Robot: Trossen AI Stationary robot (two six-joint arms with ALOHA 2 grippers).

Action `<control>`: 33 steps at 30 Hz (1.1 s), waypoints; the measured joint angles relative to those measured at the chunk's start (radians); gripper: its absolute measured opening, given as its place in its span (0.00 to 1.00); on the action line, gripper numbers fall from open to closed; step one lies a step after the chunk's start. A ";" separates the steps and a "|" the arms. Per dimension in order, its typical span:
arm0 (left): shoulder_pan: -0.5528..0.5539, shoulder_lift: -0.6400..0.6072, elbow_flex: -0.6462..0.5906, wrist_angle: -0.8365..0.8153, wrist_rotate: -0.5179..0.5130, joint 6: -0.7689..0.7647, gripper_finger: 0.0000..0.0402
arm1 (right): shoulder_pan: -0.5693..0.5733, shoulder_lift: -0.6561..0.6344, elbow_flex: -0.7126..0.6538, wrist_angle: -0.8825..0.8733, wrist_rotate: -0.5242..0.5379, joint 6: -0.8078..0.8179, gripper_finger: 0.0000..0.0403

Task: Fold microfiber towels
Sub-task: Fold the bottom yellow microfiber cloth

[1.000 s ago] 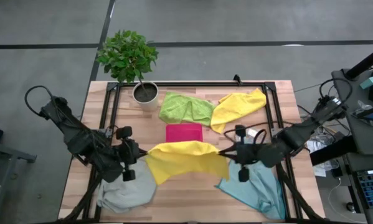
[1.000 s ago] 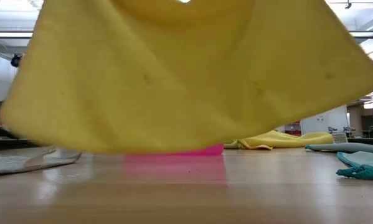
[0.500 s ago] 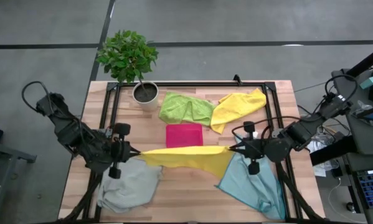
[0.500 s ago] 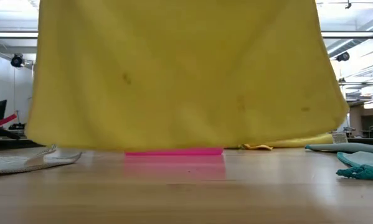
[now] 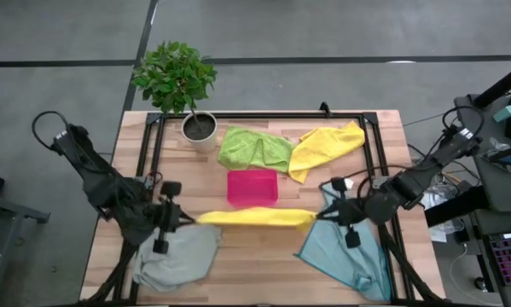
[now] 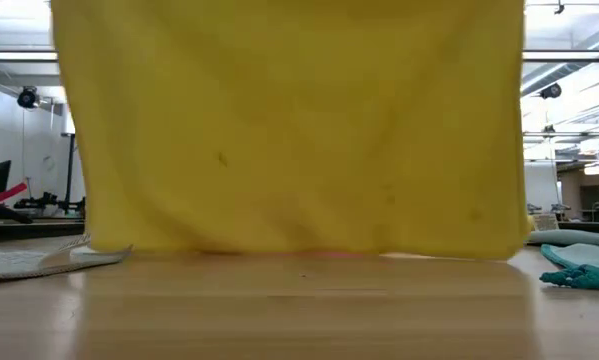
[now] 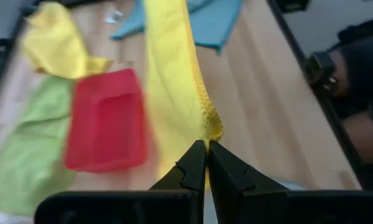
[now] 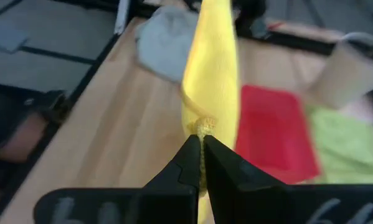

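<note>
Pink tray (image 5: 252, 187) mid-table; potted plant (image 5: 178, 83) at the wooden table's (image 5: 255, 273) far-left corner.

The hanging yellow towel (image 6: 289, 125) hides the pink tray in the low view.

- No words, numbers, labels or signs can be read anywhere in these pictures.
- The cloths, the tray and the table show no writing at all.

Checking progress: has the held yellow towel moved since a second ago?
Yes. The held yellow towel has dropped and shifted toward the table's near edge, hiding more of the pink tray in the low view.
</note>
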 joint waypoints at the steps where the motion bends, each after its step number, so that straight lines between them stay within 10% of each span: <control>1: -0.005 0.018 -0.011 0.025 0.021 -0.001 0.00 | 0.009 0.011 -0.012 0.013 -0.017 0.022 0.02; 21: -0.063 0.485 -0.027 0.523 0.592 -0.289 0.00 | 0.194 0.534 -0.076 0.577 -0.387 0.581 0.02; 33: -0.022 0.491 -0.075 0.471 0.554 -0.261 0.00 | 0.185 0.578 -0.075 0.470 -0.318 0.666 0.02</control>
